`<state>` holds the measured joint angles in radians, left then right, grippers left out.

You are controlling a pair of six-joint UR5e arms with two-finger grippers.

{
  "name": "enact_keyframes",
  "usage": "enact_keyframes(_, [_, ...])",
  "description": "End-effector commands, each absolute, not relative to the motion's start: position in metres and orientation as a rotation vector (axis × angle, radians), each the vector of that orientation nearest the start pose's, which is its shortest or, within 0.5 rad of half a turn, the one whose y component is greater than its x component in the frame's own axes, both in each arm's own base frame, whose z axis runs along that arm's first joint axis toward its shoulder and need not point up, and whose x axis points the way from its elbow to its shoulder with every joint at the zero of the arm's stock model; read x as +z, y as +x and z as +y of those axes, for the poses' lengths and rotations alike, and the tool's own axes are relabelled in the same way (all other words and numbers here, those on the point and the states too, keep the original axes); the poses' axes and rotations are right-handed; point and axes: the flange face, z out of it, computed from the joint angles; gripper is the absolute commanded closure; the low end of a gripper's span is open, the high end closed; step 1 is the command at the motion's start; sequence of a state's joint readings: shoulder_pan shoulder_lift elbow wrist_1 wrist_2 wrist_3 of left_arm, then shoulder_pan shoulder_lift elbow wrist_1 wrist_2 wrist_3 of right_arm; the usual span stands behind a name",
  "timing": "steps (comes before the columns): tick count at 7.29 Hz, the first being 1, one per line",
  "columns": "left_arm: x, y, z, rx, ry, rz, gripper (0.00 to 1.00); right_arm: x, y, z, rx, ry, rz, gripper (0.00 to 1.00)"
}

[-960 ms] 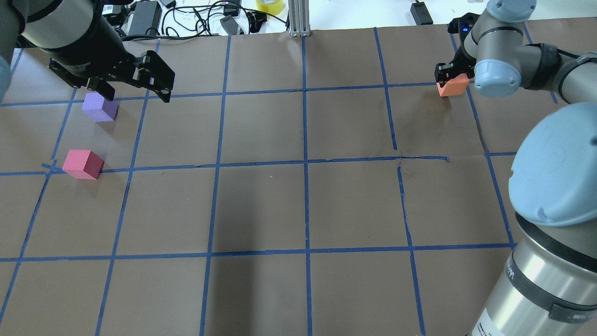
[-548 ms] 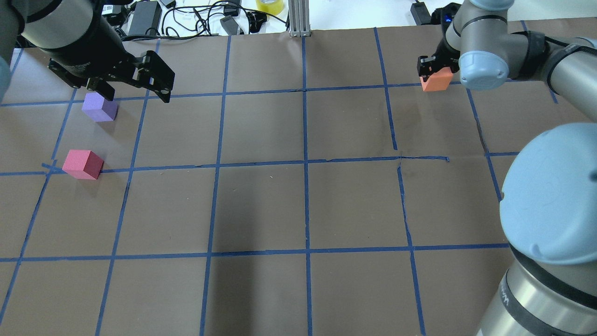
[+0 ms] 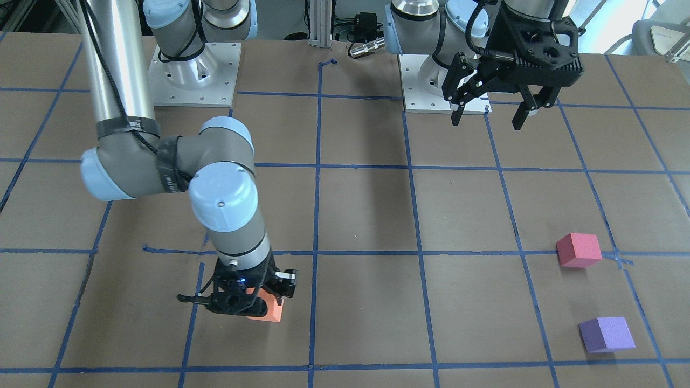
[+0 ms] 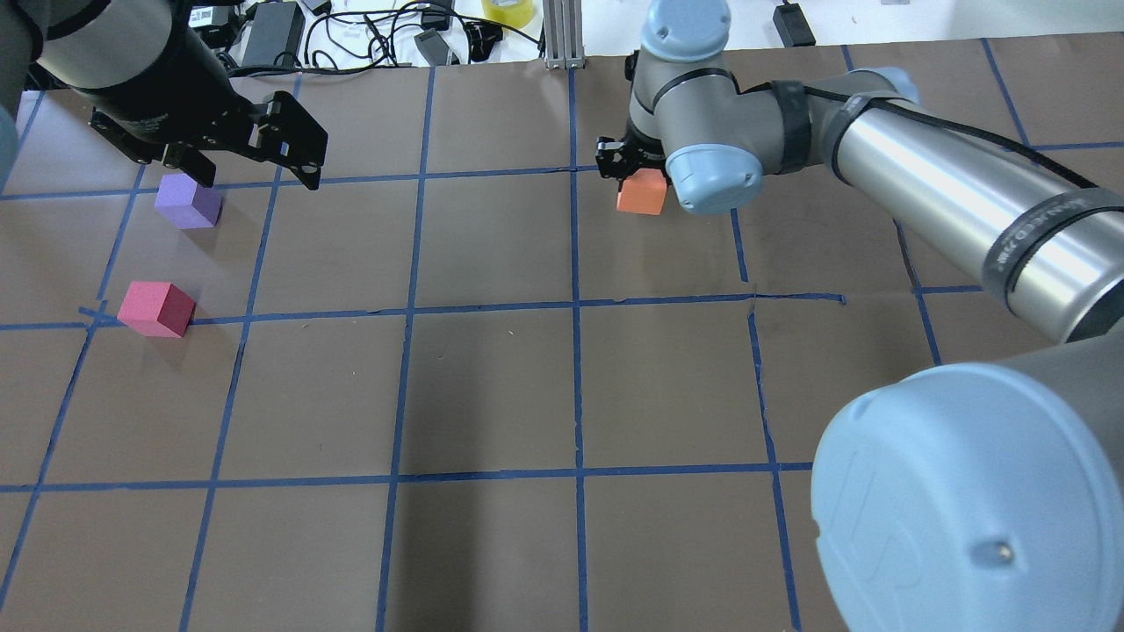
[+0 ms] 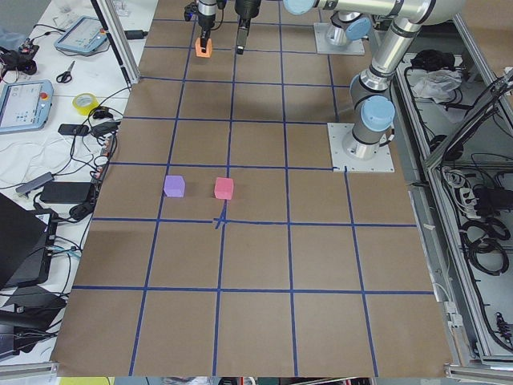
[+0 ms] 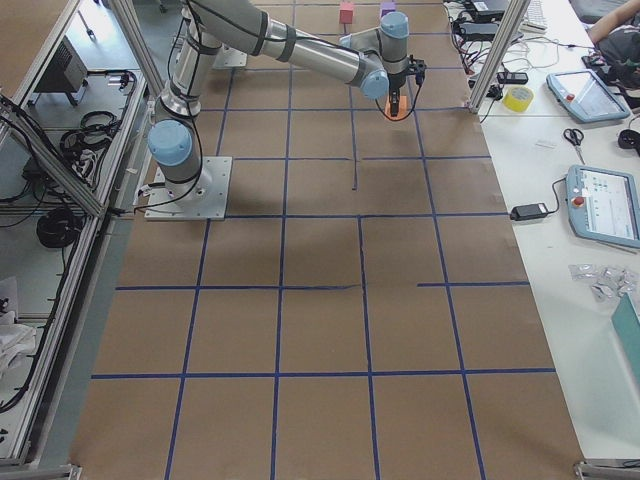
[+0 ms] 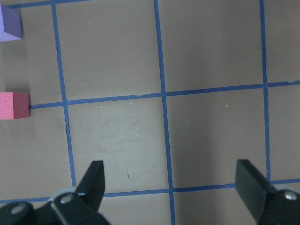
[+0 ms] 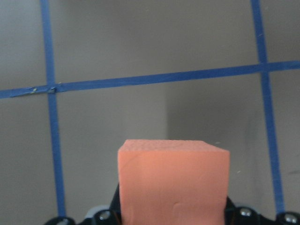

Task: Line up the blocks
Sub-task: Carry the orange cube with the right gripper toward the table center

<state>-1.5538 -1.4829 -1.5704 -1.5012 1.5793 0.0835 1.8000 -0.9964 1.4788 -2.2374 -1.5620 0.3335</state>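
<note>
The orange block (image 8: pixel 173 183) is held between the fingers of the right gripper (image 3: pixel 259 302) at the table's far middle. The clamp is hidden overhead. The left gripper (image 7: pixel 171 176) is spread wide high above the table, well away from the purple block (image 4: pixel 187 202) and pinkish-red block (image 4: pixel 156 308), far left.

Both arms are the same build, tbh. The right arm (image 3: pixel 126 59), on the left of the front-facing view, is a brushed silver metal tube with grey rounded joint housings (image 3: pixel 178 156) and pale blue round end caps (image 3: pixel 223 196). A thin black cable (image 3: pixel 101 54) runs along it, strapped down by black tape bands (image 3: pixel 128 127), next to white lettering (image 3: pixel 171 180) too small to read. The left arm (image 3: pixel 415 24) at upper right has the same colours. Each sits on a square pale metal base plate (image 3: pixel 215 91) with screws near the edges. The left gripper (image 3: pixel 488 124) is chunky, black and ribbed on top. The right gripper (image 3: pixel 267 304) is black with a tiny blue light (image 3: pixel 241 281).
</note>
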Motion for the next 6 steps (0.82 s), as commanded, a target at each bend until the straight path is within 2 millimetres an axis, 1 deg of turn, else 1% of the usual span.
enact_keyframes(1, [0.534, -0.121, -0.466, -0.185, 0.094, 3.11, 0.0, 0.23, 0.366, -0.628, -0.233, 0.164, 3.062, 1.0])
enact_keyframes(2, [0.533, -0.115, -0.468, -0.178, 0.073, 3.114, 0.0, 0.221, 0.385, -0.626, -0.224, 0.139, 3.065, 1.0])
enact_keyframes(3, [0.526, -0.113, -0.465, -0.131, 0.064, 3.124, 0.0, 0.211, 0.396, -0.619, -0.203, 0.134, 3.07, 1.0])
enact_keyframes(4, [0.517, -0.113, -0.463, -0.096, 0.062, 3.133, 0.0, 0.205, 0.4, -0.617, -0.192, 0.127, 3.074, 1.0])
enact_keyframes(5, [0.519, -0.113, -0.463, -0.105, 0.054, 3.147, 0.0, 0.201, 0.402, -0.613, -0.179, 0.12, 3.078, 0.97])
enact_keyframes(6, [0.521, -0.11, -0.465, -0.119, 0.044, 3.145, 0.0, 0.202, 0.404, -0.611, -0.18, 0.111, 3.08, 0.75])
